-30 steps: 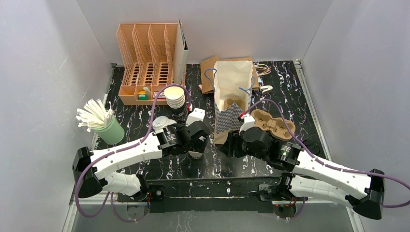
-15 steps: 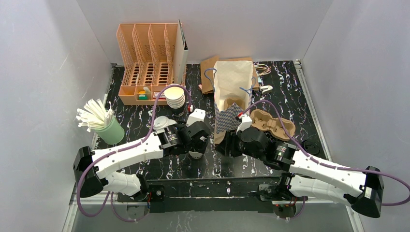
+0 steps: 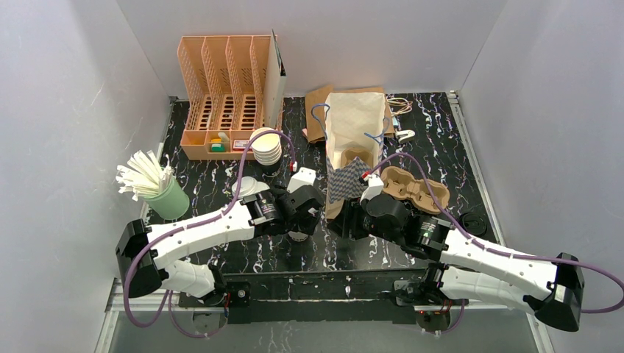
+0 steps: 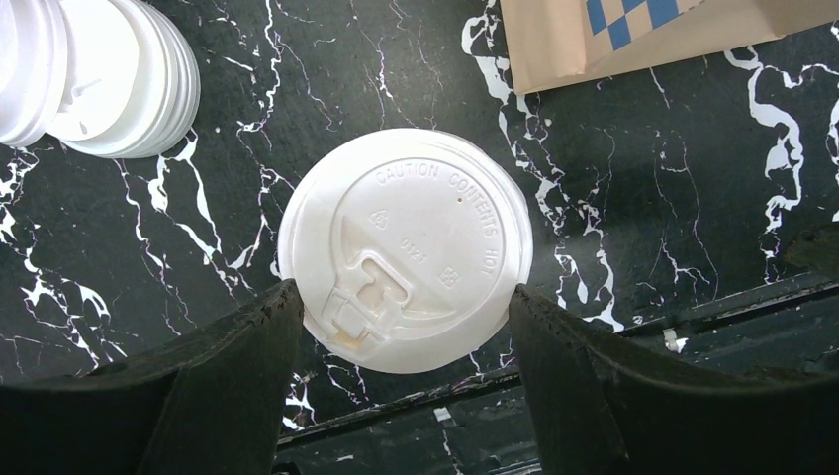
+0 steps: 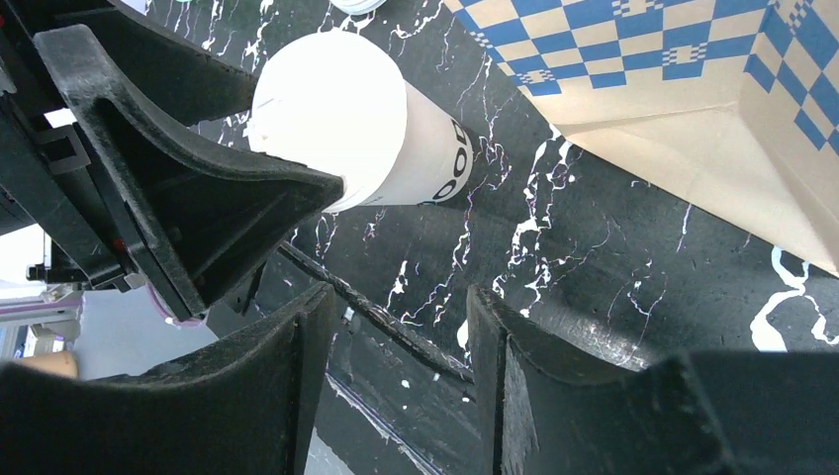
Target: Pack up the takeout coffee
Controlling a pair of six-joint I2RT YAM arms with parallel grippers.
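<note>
A white paper cup with a white lid (image 4: 406, 247) stands near the table's front edge, by the foot of the paper bag (image 3: 353, 140). My left gripper (image 4: 401, 297) reaches down over it, and both fingers are at the lid's rim, but it is open. From the top the cup (image 3: 298, 235) is mostly hidden under that gripper (image 3: 300, 224). My right gripper (image 5: 396, 297) is open and empty, low over the table just right of the cup (image 5: 396, 139). The brown pulp tray (image 3: 416, 190) lies empty behind my right arm.
A stack of white lids (image 3: 266, 145) and a loose lid (image 3: 246, 185) sit behind the left gripper. The green cup of straws (image 3: 165, 195) is at the left and the orange organizer (image 3: 228, 95) at the back left. The bag's checkered flap (image 5: 673, 109) lies close to both grippers.
My left gripper shifted slightly right over the cup. My right arm moved left, closer to the cup and the bag's foot, then held still.
</note>
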